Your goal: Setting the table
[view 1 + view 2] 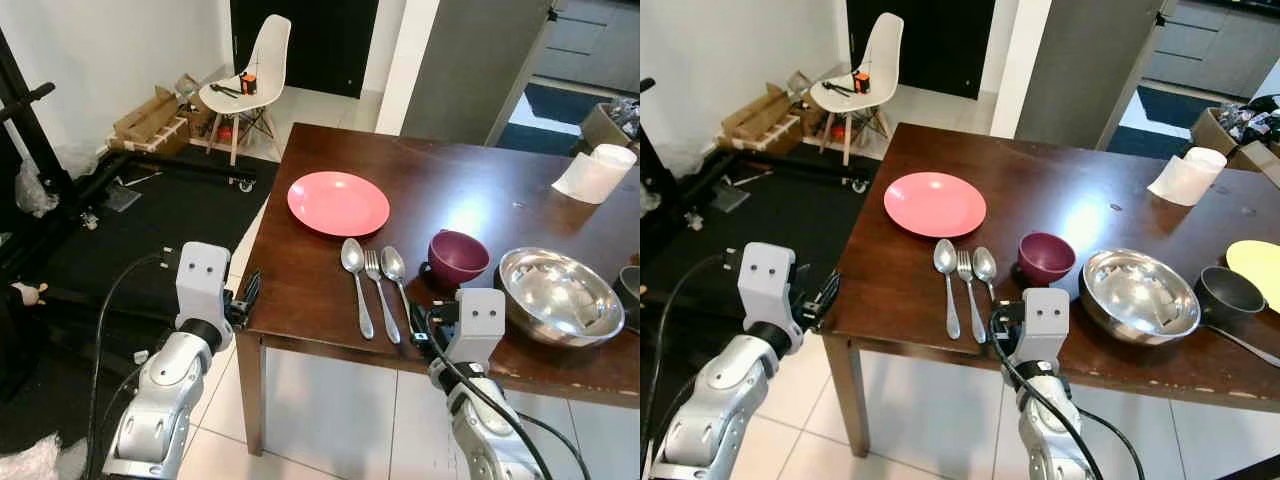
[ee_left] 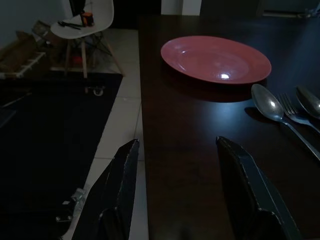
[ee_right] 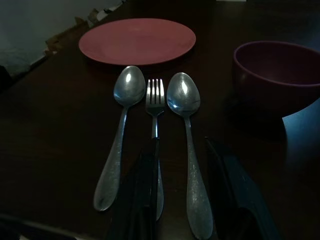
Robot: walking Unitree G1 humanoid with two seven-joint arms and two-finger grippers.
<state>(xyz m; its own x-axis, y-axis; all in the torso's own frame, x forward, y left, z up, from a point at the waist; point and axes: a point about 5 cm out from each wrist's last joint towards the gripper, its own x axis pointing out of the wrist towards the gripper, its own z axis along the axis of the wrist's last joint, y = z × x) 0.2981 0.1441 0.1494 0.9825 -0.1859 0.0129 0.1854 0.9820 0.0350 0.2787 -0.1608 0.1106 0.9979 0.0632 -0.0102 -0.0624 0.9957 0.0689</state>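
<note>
A pink plate (image 1: pixel 338 203) lies on the dark wooden table (image 1: pixel 300 290) near its left side. In front of it lie a spoon (image 1: pixel 353 262), a fork (image 1: pixel 376 272) and a second spoon (image 1: pixel 394 268), side by side, handles toward me. A purple bowl (image 1: pixel 458 257) stands to their right. My right gripper (image 3: pixel 187 200) is open at the table's front edge, its fingers (image 3: pixel 140 195) low on either side of the second spoon's (image 3: pixel 186 107) handle. My left gripper (image 2: pixel 182 190) is open over the table's front left corner, nothing between its fingers.
A large steel bowl (image 1: pixel 560 295) sits right of the purple bowl, with a dark pot (image 1: pixel 1230 293) and a yellow plate (image 1: pixel 1258 265) beyond it. A white paper roll (image 1: pixel 597 172) lies at the far right. A white chair (image 1: pixel 250 75) and cardboard boxes (image 1: pixel 150 118) stand far left, behind a black mat (image 1: pixel 150 230).
</note>
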